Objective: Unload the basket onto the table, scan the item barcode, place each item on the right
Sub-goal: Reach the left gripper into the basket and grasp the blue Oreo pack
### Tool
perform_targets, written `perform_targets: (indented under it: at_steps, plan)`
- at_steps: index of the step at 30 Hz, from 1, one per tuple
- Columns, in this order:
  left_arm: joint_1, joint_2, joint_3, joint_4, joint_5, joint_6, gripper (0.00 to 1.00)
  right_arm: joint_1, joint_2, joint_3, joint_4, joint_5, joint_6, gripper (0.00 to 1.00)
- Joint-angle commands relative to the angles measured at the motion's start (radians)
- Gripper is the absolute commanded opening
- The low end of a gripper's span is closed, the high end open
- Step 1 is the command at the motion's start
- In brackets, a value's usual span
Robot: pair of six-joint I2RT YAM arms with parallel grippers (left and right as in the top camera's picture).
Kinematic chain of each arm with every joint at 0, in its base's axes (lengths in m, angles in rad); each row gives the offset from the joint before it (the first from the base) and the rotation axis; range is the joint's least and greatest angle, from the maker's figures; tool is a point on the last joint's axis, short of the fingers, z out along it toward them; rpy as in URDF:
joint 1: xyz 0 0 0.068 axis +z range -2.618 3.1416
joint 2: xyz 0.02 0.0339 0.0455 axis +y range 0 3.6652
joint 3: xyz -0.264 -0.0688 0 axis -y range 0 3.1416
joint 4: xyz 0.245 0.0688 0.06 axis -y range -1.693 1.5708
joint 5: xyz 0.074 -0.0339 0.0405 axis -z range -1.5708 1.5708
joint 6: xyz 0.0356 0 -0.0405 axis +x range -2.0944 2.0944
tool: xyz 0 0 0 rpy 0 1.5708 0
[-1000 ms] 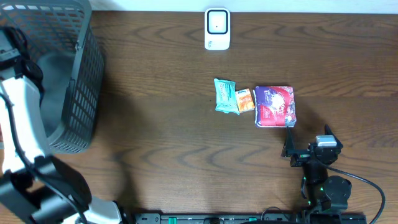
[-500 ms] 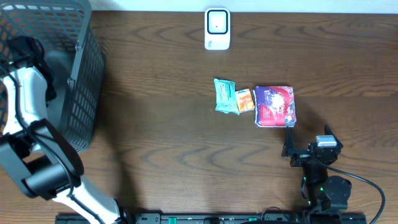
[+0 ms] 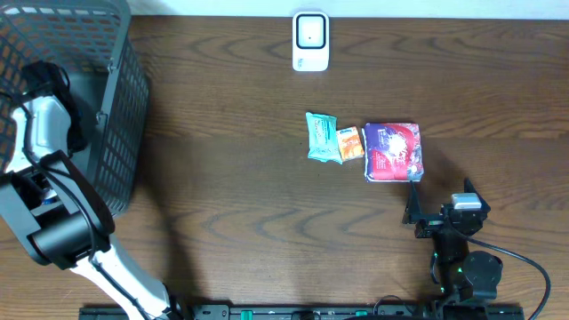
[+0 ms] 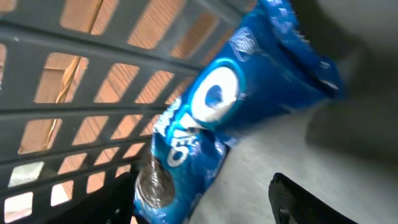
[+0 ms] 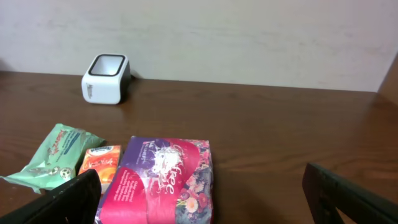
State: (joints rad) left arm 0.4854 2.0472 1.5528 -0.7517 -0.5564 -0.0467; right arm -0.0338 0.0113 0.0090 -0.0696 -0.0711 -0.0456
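Note:
A blue cookie pack [image 4: 211,118] lies tilted on the floor of the grey basket [image 3: 120,133], leaning against its slatted wall [image 4: 74,81]. My left gripper [image 4: 202,196] is inside the basket, open, with the pack's lower end between its fingers close to the left finger [image 4: 115,196]; the right finger stands apart from it. The white scanner [image 3: 310,40] stands at the table's back edge, also in the right wrist view [image 5: 106,78]. My right gripper [image 3: 440,194] rests open near the front edge, empty, just short of a pink tissue pack [image 5: 161,183].
A green pack [image 3: 322,137], a small orange pack [image 3: 350,143] and the pink tissue pack [image 3: 393,151] lie in a row mid-table. The left arm [image 3: 36,124] reaches over the basket rim. A pale wall stands behind the scanner.
The left arm has swung deeper into the basket and settled there. The right arm and the packs on the table have not moved.

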Motion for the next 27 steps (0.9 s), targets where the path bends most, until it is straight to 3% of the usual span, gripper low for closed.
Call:
perform_targets:
  at_steps: [1, 7, 23, 27]
  plan:
    - [0.030, 0.008, 0.000, 0.006, -0.002, 0.017, 0.69, 0.008, -0.005, -0.003, -0.002, -0.002, -0.012, 0.99]
    - [0.058, 0.008, 0.000, 0.016, 0.098, 0.019, 0.69, 0.008, -0.005, -0.003, -0.002, -0.002, -0.012, 0.99]
    - [0.060, 0.009, -0.056, 0.117, 0.105, 0.068, 0.69, 0.008, -0.005, -0.003, -0.002, -0.002, -0.012, 0.99]
    - [0.060, 0.013, -0.064, 0.133, 0.175, 0.117, 0.69, 0.008, -0.005, -0.003, -0.002, -0.002, -0.012, 0.99]
